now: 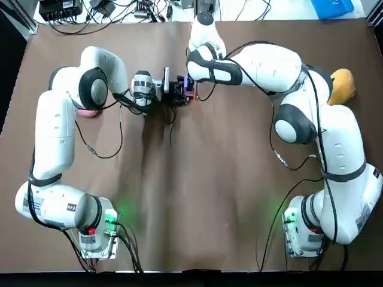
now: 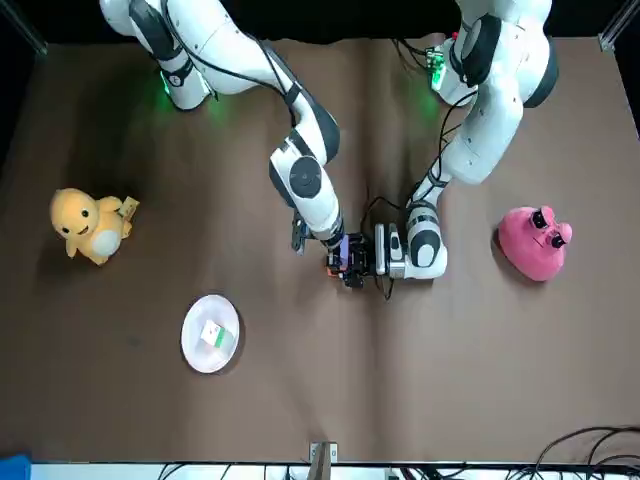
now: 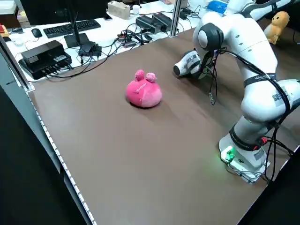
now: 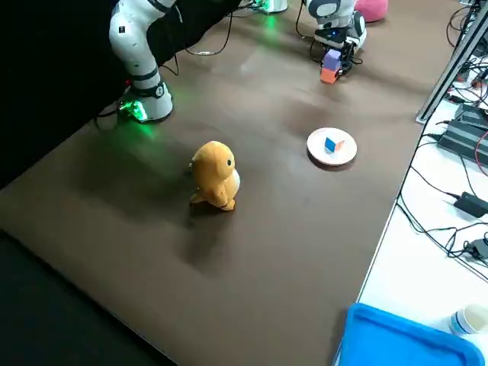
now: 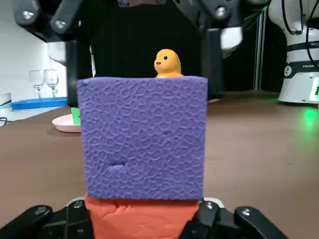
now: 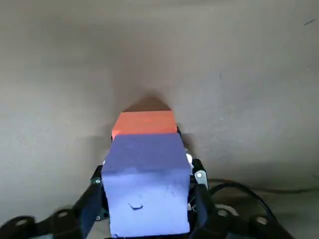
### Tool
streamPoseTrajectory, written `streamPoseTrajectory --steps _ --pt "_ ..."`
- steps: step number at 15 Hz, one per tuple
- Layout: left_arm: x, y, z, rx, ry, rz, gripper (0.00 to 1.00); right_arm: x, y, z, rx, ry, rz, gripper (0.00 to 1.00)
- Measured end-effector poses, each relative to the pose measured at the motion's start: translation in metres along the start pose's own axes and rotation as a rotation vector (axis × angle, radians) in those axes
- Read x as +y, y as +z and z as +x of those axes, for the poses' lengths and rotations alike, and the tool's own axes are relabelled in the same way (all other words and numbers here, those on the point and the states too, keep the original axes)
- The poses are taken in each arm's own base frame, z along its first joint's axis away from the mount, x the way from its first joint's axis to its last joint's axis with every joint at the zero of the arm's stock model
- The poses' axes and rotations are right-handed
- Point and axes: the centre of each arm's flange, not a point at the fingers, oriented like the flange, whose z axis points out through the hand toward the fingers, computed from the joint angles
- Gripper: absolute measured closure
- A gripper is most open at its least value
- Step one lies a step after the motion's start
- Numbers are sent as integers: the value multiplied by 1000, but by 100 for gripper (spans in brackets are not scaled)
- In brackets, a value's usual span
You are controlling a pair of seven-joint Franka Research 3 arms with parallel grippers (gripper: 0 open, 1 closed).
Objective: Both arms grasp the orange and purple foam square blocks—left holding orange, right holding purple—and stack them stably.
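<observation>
Purple block (image 5: 142, 137) stacked squarely on orange block (image 6: 144, 123), right gripper (image 6: 147, 199) clamped on purple block, left gripper (image 5: 143, 219) clamped on orange block, pink plush (image 2: 535, 243) and yellow plush (image 2: 90, 225) well apart

Top: straight down over the table (image 1: 209, 179), arm bases along the bottom edge. Front: across the table, facing the robot, also high up. Sides: raised, diagonal, wide, left one past the pink toy (image 3: 144, 91), right one past the yellow duck (image 4: 216, 174) and plate (image 4: 313, 145). Wrists: super close, both filled by the purple block (image 5: 143, 137) on the orange block (image 5: 142, 219). Same duck far behind in the left wrist one.
</observation>
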Motion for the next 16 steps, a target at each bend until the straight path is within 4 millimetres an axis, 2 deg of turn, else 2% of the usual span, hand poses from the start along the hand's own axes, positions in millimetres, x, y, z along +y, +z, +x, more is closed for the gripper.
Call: streamPoseTrajectory --steps 2,8,9,12,13,16 --pt "0 0 0 0 0 0 36 0 1 0 0 0 0 0" --pt "-2 1 1 -2 22 1 35 -1 1 1 1 1 1 0" --pt "-2 0 0 -16 28 5 30 -2 0 2 0 0 1 0" --pt "-4 -4 -4 -47 30 16 4 -3 -1 1 -3 0 4 0" --pt "-5 -4 -4 -49 30 17 0 -4 -3 1 -5 -1 6 0" --pt "-5 -5 -4 -50 30 17 0 -5 -10 -1 1 -1 -2 0"
